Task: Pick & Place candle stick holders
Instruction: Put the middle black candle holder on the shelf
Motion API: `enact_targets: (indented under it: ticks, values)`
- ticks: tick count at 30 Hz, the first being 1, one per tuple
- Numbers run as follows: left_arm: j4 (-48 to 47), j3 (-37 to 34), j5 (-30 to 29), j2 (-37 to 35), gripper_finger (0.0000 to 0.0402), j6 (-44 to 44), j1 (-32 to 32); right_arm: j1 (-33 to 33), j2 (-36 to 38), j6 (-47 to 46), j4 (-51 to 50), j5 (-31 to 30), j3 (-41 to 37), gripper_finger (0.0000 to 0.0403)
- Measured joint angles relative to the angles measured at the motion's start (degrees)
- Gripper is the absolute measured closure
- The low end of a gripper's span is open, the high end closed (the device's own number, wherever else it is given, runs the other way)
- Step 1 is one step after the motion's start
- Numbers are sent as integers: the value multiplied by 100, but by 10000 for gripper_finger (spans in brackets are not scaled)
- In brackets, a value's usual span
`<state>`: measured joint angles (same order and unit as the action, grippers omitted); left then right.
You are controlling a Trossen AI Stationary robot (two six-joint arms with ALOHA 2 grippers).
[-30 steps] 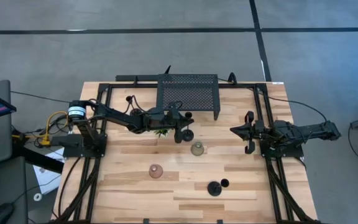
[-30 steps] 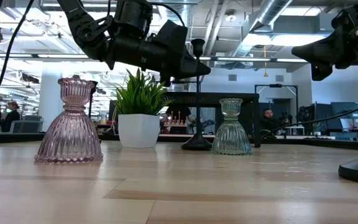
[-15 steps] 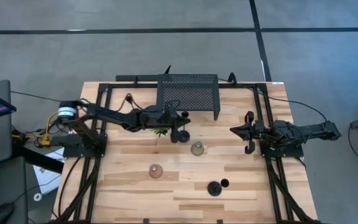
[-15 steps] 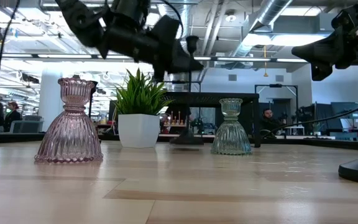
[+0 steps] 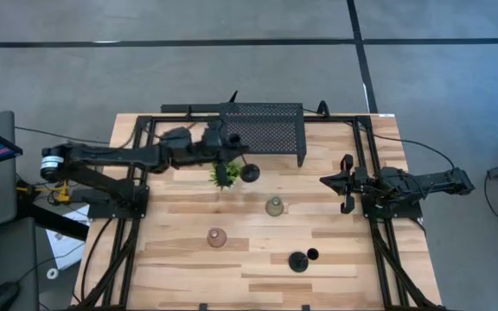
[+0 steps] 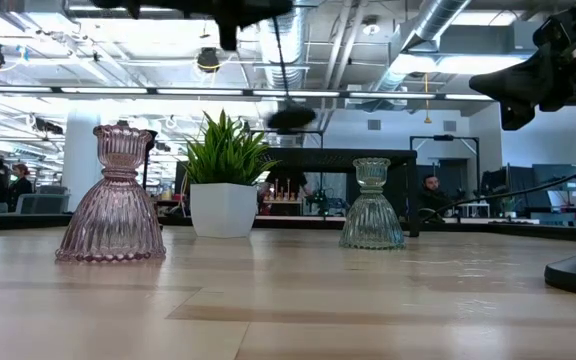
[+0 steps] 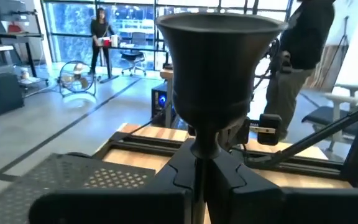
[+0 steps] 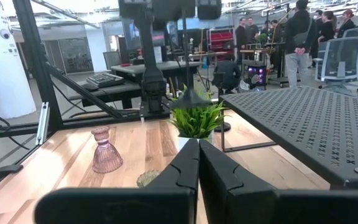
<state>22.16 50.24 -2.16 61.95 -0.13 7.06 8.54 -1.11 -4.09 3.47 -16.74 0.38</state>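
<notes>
High view: left gripper (image 5: 232,155) clamped on a black candle stick holder (image 5: 249,172) above the potted plant (image 5: 225,174) by the mesh rack (image 5: 262,128), right gripper (image 5: 346,184) clenched empty, low view: holder's base (image 6: 290,118) lifted off the table (image 6: 288,310), pinkish glass holder (image 6: 115,196) and greenish glass holder (image 6: 371,206) standing, left wrist view: fingers (image 7: 229,177) pinching the stem.

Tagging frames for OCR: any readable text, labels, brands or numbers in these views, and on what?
None can be read.
White tag on the far arm, left wrist view: dark marks, too blurred to read.
Screens and shelves in the room behind, low view and right wrist view: too small to read.
Candle holder, shut in the left gripper: no marking visible.
Mesh rack, plant pot, table: no marking visible.
</notes>
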Motion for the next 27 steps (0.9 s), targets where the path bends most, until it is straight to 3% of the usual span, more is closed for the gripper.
enact_targets:
  ticks: [6,12,20,27]
  values:
    - [-1439,1262,-21,170,390,414,454,-3,0,14,31,-32,-1,403]
    - [-1629,2121,-11,586,390,613,1168,-5,-2,15,28,-46,1,403]
    - [-1579,2380,662,1264,390,-243,2563,-5,-2,14,26,-131,1,403]
    - [-1363,2386,668,1809,390,-382,3090,-5,-2,13,26,-133,1,403]
